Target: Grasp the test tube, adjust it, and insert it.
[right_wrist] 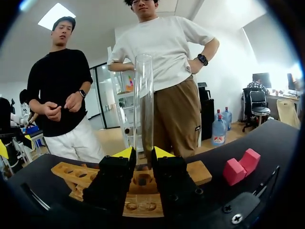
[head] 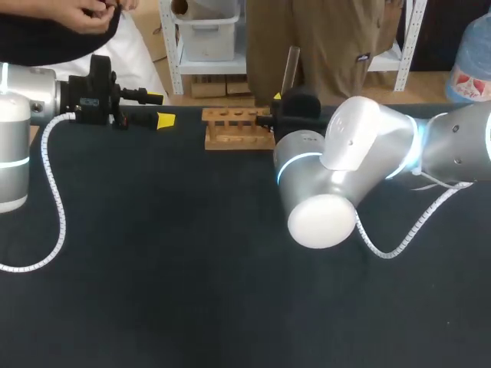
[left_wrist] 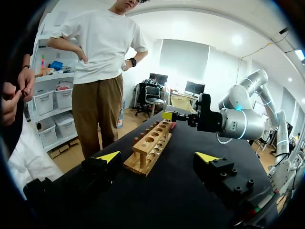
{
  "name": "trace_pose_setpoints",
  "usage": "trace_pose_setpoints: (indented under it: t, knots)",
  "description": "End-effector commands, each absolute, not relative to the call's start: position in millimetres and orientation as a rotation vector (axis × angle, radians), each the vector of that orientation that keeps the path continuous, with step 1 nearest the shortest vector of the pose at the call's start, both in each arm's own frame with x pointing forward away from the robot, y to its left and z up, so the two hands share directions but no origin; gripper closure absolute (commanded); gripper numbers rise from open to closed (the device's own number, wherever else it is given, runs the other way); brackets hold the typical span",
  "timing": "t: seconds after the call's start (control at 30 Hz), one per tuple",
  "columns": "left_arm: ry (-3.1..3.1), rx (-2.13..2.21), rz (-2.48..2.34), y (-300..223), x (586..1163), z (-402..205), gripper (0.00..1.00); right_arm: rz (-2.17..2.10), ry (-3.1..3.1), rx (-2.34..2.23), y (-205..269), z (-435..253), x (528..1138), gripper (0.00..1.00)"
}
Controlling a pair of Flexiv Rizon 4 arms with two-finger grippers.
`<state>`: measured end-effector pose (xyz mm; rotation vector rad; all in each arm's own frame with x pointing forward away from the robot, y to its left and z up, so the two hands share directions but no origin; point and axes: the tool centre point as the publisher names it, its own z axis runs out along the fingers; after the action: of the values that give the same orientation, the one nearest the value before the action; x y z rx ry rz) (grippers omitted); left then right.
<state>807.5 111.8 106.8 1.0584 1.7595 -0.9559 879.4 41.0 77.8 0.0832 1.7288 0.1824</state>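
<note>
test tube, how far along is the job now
Done: the right gripper is shut on the test tube, held upright. In hand: the tube stands over a hole in the wooden rack. Left: lowering it in; its bottom appears not yet seated. The left gripper hangs open, empty.

Silver arms [head: 360,153] w/ glowing rings, white coiled cables [head: 54,192], black fingers [right_wrist: 114,181] (yellow tips).

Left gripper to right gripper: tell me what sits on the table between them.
The wooden rack stands between the left gripper and the right gripper, which holds the test tube upright at the rack's end; the head view shows it.
</note>
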Motion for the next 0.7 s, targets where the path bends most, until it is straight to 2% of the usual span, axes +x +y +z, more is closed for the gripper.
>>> trace_pose_setpoints:
  t: [0.03, 0.7]
  knots:
    - [1.755, 1.056, -0.953, 112.3, 806.1, 105.8, 0.00, 0.197, 1.730, 0.070, 39.4, 71.8, 885.9, 1.00]
    - [1.755, 1.056, -0.953, 112.3, 806.1, 105.8, 0.00, 0.220, 1.725, 0.025, 43.9, 63.1, 880.6, 1.00]
